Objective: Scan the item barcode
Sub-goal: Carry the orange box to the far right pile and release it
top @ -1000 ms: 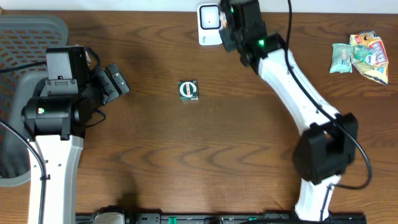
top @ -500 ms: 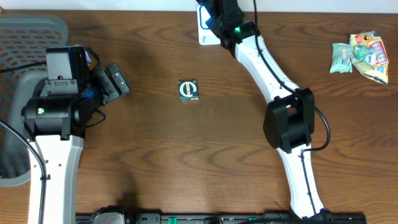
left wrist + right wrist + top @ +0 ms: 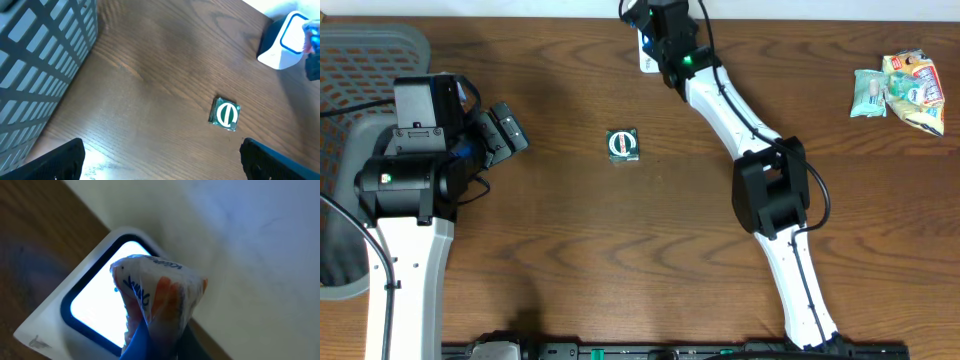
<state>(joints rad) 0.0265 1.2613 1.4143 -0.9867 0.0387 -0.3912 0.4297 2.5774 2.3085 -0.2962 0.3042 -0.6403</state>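
Packet, crinkly white-orange plastic, brought by clamped right gripper before white lit-window scanner: scan judged underway. Left gripper wide, empty.

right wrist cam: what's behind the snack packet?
The scanner, with its lit window directly behind the snack packet. The packet covers the right part of the window. Whether a barcode faces the window cannot be seen from here.
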